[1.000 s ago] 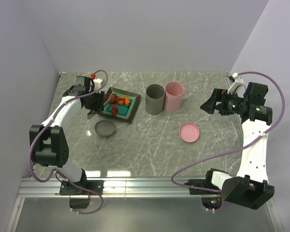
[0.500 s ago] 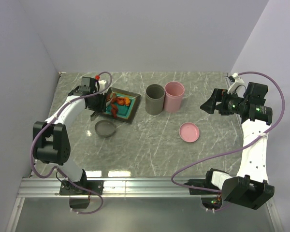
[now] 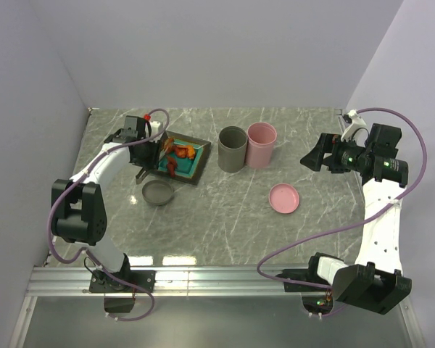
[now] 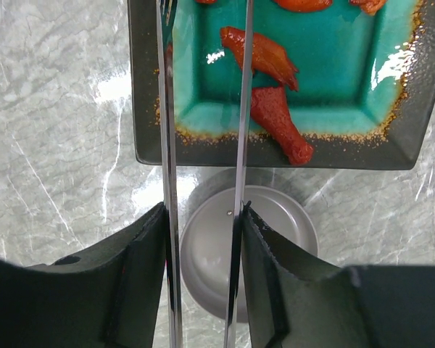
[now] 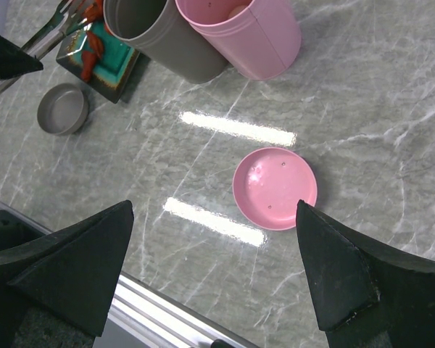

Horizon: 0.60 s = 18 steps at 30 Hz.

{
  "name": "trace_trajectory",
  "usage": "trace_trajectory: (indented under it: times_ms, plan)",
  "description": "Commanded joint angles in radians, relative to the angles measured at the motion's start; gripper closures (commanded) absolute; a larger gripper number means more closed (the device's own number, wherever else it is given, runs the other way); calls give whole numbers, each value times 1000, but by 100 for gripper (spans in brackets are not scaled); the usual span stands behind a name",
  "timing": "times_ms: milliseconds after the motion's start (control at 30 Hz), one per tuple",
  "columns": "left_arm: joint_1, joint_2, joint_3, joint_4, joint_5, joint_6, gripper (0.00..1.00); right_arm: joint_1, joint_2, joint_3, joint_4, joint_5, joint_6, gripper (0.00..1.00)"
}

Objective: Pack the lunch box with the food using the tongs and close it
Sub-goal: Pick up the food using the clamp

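Overhead and wrist views of a grey marble worktop [image 3: 225, 217] with two robot arms.

The left claw [image 4: 203, 217] is partly closed on the tongs [image 4: 243, 109]. Its two black fingers press against the outer sides of the two thin silver arms. The tongs reach forward over the near left part of a square dark plate [image 4: 348, 152] with a teal centre, and their arms stand slightly apart. The tips run out of the wrist view, so whether they hold anything cannot be told.

Several orange-red chunks [image 4: 275, 119] lie on the teal surface just right of the tongs. One of them rests partly on the near rim.

A grey lid [image 4: 275, 232] sits on the worktop just in front of the plate. To the plate's right, a tall grey pot [image 3: 232, 148] and a pink pot [image 3: 262, 143] stand touching each other. Something pale shows inside the pink pot. A pink lid [image 3: 284, 198] lies well apart from them.

The right claw [image 5: 214, 217] hangs above the worktop's right side, spread fully wide and empty.

The tongs look stiff, springy and smooth, so they could slip or twist between the fingers. Squeezing them midway along the arms, as here, should close the tips.

The chunks look glossy, light and irregular, and probably slippery. Each seems best pinched across its thick middle with gentle pressure.
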Motion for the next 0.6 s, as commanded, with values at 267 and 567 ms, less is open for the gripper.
trace_trajectory:
  times_ms: [267, 567]
  plan:
    - [-30, 2, 46, 13, -30, 2, 51, -9, -4, -2, 12, -7, 0, 0]
    - [-45, 2, 46, 10, -18, 1, 50, -8, -7, -11, 17, -4, 0, 0]
